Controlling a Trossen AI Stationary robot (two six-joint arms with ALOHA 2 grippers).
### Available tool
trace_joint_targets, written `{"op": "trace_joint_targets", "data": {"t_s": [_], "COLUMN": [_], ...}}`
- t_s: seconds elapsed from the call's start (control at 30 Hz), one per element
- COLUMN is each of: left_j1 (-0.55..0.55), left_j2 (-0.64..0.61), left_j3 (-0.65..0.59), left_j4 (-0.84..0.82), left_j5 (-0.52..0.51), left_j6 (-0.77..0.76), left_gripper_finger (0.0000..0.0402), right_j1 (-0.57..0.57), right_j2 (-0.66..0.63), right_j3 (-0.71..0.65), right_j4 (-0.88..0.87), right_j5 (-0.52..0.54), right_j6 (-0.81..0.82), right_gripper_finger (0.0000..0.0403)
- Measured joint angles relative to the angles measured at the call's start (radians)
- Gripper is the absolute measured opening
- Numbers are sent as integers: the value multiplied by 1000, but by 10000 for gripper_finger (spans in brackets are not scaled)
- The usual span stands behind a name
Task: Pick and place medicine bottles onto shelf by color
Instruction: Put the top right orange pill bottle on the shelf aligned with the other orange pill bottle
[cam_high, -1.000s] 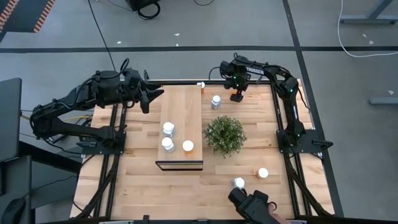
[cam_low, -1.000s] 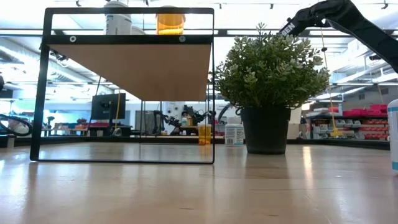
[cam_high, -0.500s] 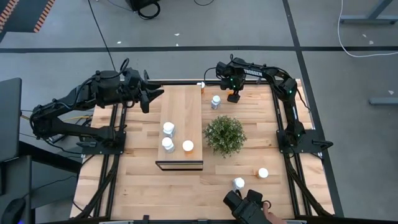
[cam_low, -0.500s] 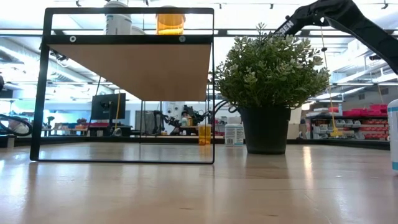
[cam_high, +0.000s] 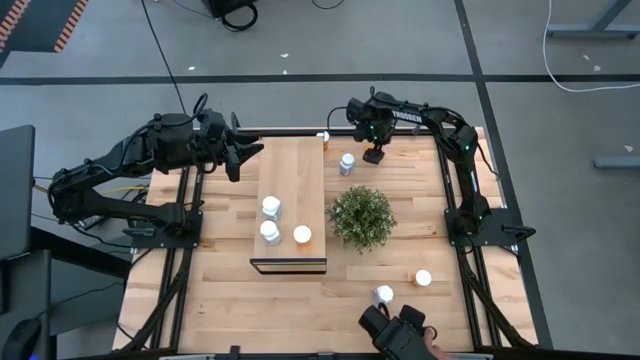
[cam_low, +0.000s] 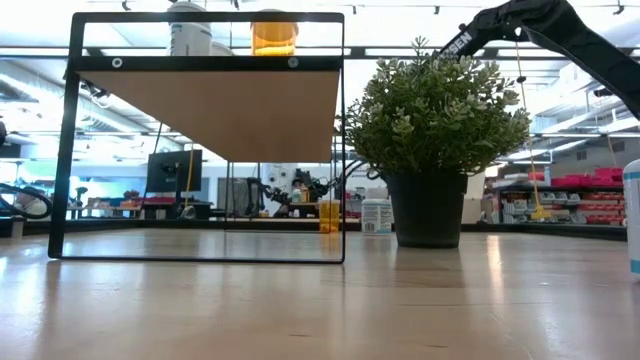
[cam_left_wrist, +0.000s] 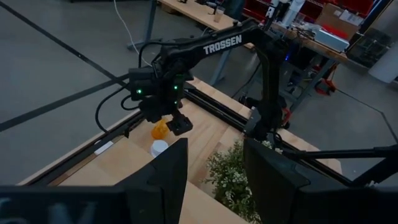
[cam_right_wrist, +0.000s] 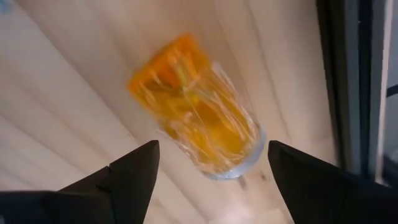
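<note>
Two dark fingers of the right gripper (cam_right_wrist: 208, 171) are spread wide apart, with an orange medicine bottle (cam_right_wrist: 198, 126) lying on its side on the wood between them. Nothing is gripped yet. From above, this gripper (cam_high: 375, 153) hangs over the far edge of the table (cam_high: 220, 300), close to a white-capped bottle (cam_high: 347, 163) and the far end of the shelf (cam_high: 291, 165).

I think the arm is reaching down for the lying orange bottle. Next it likely needs to drop lower and close on the bottle's sides, then carry it to the shelf beside the orange one (cam_high: 302, 235) already there. Two white bottles (cam_high: 271, 207) stand on the shelf too.

The left gripper (cam_high: 238, 160) waits near the shelf's far left corner, its fingers (cam_left_wrist: 165, 180) apart and empty.

A bushy green plant (cam_high: 362, 216) sits mid-table. Two more bottles (cam_high: 422, 278) wait near the front. The floor around is grey, with cables.
</note>
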Motion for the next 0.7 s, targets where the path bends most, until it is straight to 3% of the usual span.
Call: {"op": "trace_joint_targets", "data": {"t_s": [0.27, 0.5, 0.7], "left_j1": [0, 0, 0], "left_j2": [0, 0, 0], "left_j3": [0, 0, 0], "left_j4": [0, 0, 0], "left_j5": [0, 0, 0], "left_j6": [2, 21, 24], "left_gripper_finger": [162, 162, 162], "right_j1": [-3, -7, -8], "right_j2": [-5, -5, -5], "right_j3": [98, 136, 125], "right_j4": [-69, -111, -133], "right_j5": [-112, -120, -141], "right_j6": [262, 485, 507], "right_gripper_finger": [311, 321, 327]}}
